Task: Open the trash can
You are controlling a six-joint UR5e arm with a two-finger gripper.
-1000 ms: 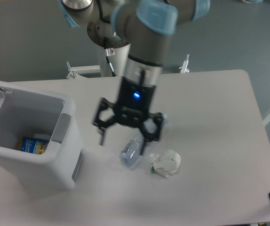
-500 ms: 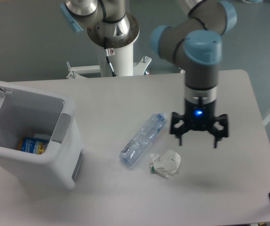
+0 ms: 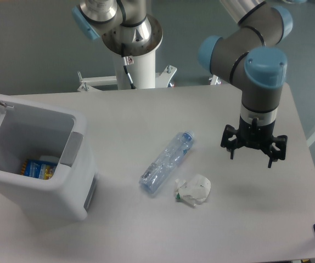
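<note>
The trash can (image 3: 34, 164) sat at the left edge of the table (image 3: 119, 118), its lid already swung up and back, the inside bare to view with a blue-and-orange packet (image 3: 38, 169) at the bottom. So the opening looked done to me. The gripper (image 3: 253, 152) hung over the right side of the table, fingers spread apart and holding nothing, well clear of the plastic bottle (image 3: 166, 163) and the crumpled wrapper (image 3: 193, 190) near the middle. Nothing more seemed called for than keeping away from the lid.
</note>
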